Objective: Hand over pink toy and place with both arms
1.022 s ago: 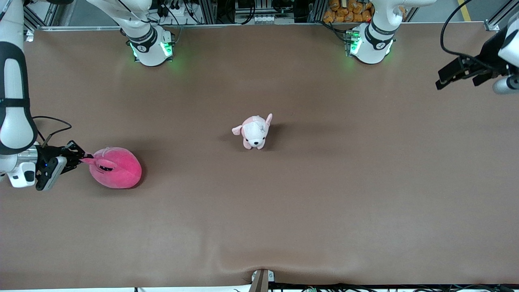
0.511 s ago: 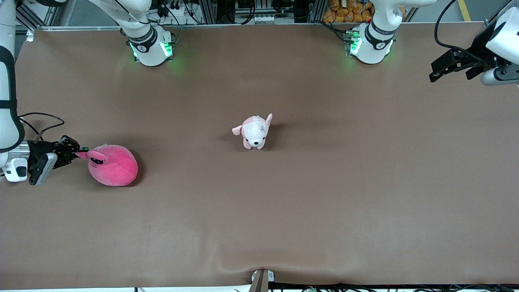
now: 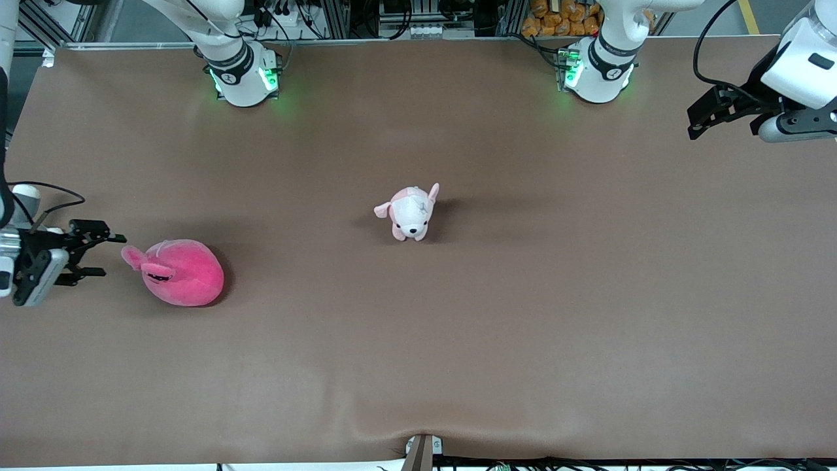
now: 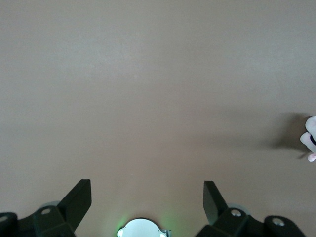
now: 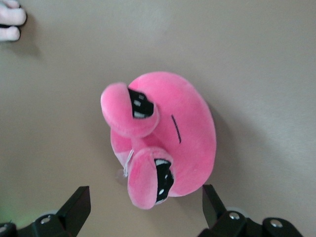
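The pink toy (image 3: 178, 271) lies on the brown table (image 3: 458, 340) toward the right arm's end, its bulging dark eyes turned to my right gripper. In the right wrist view the pink toy (image 5: 163, 136) lies free just ahead of the fingers. My right gripper (image 3: 108, 256) is open and empty, a short gap from the toy, well above the table; it also shows in its own wrist view (image 5: 146, 197). My left gripper (image 3: 694, 123) is open and empty, up over the left arm's end of the table, with only bare table under it in its wrist view (image 4: 147, 190).
A small pale pink-and-white puppy plush (image 3: 410, 212) stands at the table's middle; its edge shows in both wrist views (image 4: 311, 139) (image 5: 11, 22). The two arm bases (image 3: 242, 75) (image 3: 598, 69) stand along the edge farthest from the front camera.
My right gripper has opened, let go of the pink toy's eye and drawn back toward the right arm's end. The toy has settled on the table. The left gripper has drifted slightly.
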`<state>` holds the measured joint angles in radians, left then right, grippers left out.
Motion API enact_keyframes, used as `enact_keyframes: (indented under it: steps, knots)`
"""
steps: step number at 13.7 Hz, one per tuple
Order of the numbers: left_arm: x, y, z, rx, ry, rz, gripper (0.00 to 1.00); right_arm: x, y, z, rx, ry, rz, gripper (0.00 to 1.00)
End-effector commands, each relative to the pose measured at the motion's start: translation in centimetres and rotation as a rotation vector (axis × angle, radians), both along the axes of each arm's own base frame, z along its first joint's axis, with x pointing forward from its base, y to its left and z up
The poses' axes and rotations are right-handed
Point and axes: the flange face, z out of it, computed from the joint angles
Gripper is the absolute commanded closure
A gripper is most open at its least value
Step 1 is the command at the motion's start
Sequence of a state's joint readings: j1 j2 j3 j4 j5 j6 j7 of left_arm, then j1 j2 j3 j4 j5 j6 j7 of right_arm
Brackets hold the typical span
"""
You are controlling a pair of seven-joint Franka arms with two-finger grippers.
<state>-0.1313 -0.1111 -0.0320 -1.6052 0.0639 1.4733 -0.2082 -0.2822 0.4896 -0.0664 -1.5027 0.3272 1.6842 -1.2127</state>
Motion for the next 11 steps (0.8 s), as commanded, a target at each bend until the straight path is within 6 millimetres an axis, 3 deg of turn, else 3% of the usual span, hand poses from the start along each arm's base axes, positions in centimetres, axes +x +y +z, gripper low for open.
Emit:
enact_keyframes:
  steps: [1, 6, 11]
  knots:
    - [0.0, 0.2, 0.2, 0.009, -0.019, -0.004, 0.0, 0.8, 1.6, 2.9, -0.016, -0.013, -0.051, 0.0]
    - [-0.2, 0.7, 0.7, 0.006, -0.023, 0.006, 0.0, 1.3, 6.9, 8.0, -0.085, -0.005, -0.183, 0.0]
    - [-0.7, 1.2, 1.2, -0.044, -0.026, 0.003, 0.0, 0.7, 14.6, 14.3, -0.231, -0.023, -0.305, 0.0]
